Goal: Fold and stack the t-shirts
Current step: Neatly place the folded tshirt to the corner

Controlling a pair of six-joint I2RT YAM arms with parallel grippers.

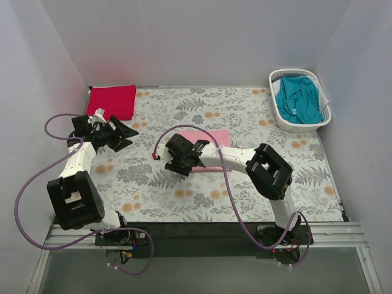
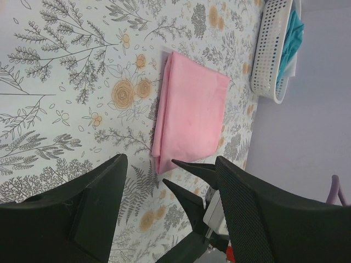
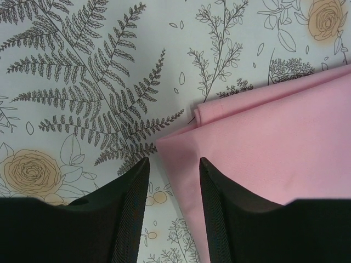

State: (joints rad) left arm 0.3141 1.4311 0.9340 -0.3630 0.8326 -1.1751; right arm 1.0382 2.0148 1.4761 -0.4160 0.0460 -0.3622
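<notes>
2 arms work over the floral cloth point(image 1: 245, 116), and neither pincer holds anything. At lower centre of the top view we see the right gripper point(image 1: 173, 163), jaws parted, low at the left end of the folded pink t-shirt point(image 1: 211, 137). Its wrist view shows the fingers point(image 3: 129, 208) straddling the shirt's corner without clasping it. Left of centre, the left gripper point(image 1: 127, 132) hangs partly open.

Farther back, the red t-shirt point(image 1: 112, 101) lies folded at upper left. The teal t-shirt point(image 1: 298, 99) sits crumpled in the basket point(image 1: 300, 127) at upper right.

We judge 2 hazards. Closing here may catch only the top layer and spring the fold open. It may also pinch the cloth beneath and drag it.
</notes>
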